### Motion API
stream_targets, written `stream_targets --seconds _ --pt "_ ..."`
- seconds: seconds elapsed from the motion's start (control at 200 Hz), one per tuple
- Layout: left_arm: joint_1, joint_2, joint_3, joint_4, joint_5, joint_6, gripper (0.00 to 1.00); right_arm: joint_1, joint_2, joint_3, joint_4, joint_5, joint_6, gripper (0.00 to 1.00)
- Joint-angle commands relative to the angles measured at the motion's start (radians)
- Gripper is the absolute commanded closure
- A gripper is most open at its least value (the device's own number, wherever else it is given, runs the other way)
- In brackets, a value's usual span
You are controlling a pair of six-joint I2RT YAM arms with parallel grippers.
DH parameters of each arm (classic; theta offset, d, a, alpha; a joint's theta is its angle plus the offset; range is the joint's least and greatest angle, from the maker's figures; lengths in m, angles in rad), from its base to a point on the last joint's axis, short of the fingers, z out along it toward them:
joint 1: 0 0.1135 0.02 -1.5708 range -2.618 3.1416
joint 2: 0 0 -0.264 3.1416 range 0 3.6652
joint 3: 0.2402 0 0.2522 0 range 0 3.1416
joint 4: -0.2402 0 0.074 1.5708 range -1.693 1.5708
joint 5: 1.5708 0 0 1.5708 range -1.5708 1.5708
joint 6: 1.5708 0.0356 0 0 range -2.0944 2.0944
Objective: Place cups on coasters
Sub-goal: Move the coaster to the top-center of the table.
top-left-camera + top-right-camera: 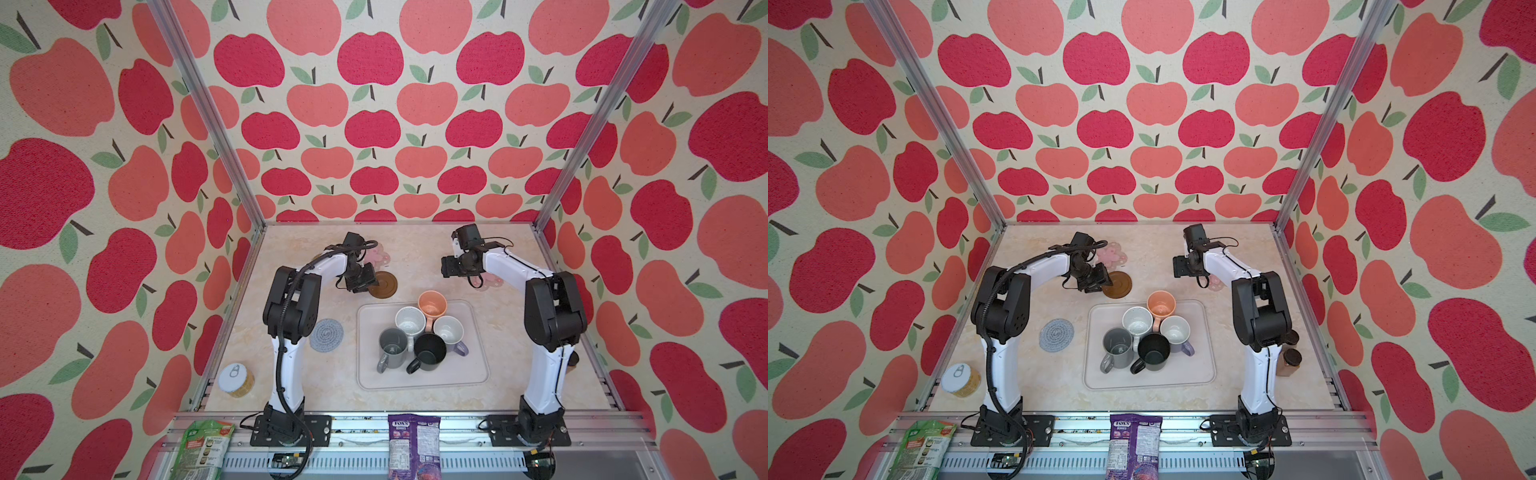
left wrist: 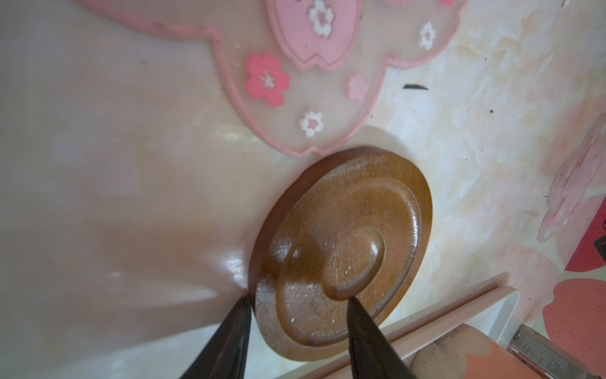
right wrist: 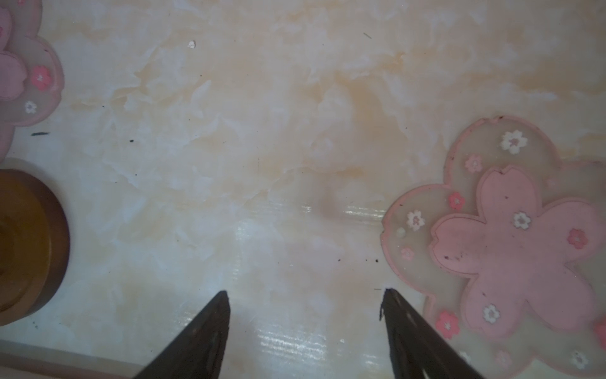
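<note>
Five cups stand clustered on the pale tray (image 1: 478, 374): peach (image 1: 432, 303), white (image 1: 410, 320), lavender (image 1: 449, 330), grey (image 1: 392, 347) and black (image 1: 430, 351). None is held. Behind the tray lies the dark brown coaster (image 2: 344, 249), also seen in a top view (image 1: 386, 284). My left gripper (image 2: 299, 300) is open at it, one fingertip against its rim and the other over its top face. A pink flower coaster (image 2: 295, 65) lies just beyond. My right gripper (image 3: 306, 292) hangs open over bare table beside another pink flower coaster (image 3: 511, 242). A grey-blue crocheted coaster (image 1: 326, 334) lies left of the tray.
A tin can (image 1: 237, 380) stands at the front left corner. Two brown jars (image 1: 1291, 361) sit by the right arm's base near the right wall. Snack bags (image 1: 203, 449) (image 1: 413, 444) lie on the front rail. Walls close in on three sides.
</note>
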Motion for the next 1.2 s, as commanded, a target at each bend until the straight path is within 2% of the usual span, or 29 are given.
stream_targets --seconds 0.0,0.165,0.365,0.46,0.55,0.775,1.041,1.196 --pt "-0.03 0.057 0.038 0.01 0.029 -0.011 0.5 0.01 -0.036 -0.001 0.008 -0.033 0.009 0.24" --pt "-0.056 0.099 0.088 0.035 0.041 -0.016 0.5 0.009 -0.039 -0.001 0.004 -0.054 0.012 0.24" --pt "-0.077 0.132 0.151 0.068 0.09 -0.003 0.5 0.017 -0.017 0.015 0.037 -0.137 0.046 0.24" --pt "-0.078 0.122 0.147 0.108 0.137 0.0 0.5 0.042 0.014 0.043 0.046 -0.145 0.06 0.25" --pt "-0.077 0.106 0.153 0.091 0.117 0.02 0.5 0.073 0.054 0.087 0.04 -0.14 0.063 0.25" --pt "-0.039 -0.009 0.072 0.075 0.054 0.055 0.5 0.151 0.169 0.235 -0.024 -0.072 0.04 0.26" --pt "0.085 -0.209 -0.064 0.082 0.021 0.065 0.5 0.211 0.252 0.359 -0.1 0.027 -0.017 0.27" --pt "0.132 -0.279 -0.105 0.07 -0.004 0.081 0.5 0.236 0.3 0.413 -0.159 0.086 -0.044 0.27"
